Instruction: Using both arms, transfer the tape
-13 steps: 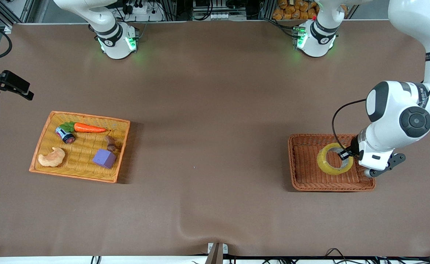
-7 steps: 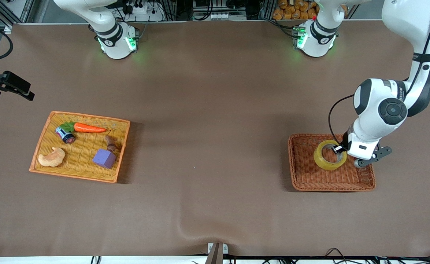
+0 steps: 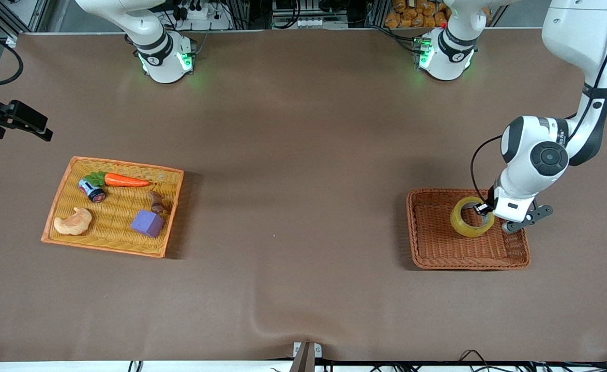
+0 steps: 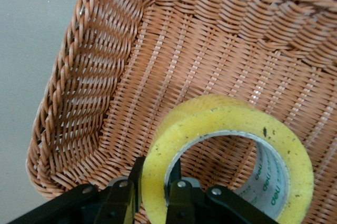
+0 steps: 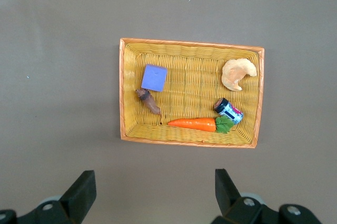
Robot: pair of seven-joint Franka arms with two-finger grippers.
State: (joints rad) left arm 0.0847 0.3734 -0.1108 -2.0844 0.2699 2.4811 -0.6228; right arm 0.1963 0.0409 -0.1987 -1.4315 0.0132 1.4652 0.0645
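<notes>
Yellow tape point(image 3: 471, 223) in L pincer point(image 4: 156, 188) (basket point(image 3: 421, 243) edge)

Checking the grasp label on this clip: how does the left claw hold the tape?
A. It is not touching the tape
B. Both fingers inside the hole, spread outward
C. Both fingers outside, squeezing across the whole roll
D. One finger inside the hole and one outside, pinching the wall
D: in the left wrist view the left claw pinches the wall of the tape, one finger outside and one in the hole, over the brown basket.
</notes>
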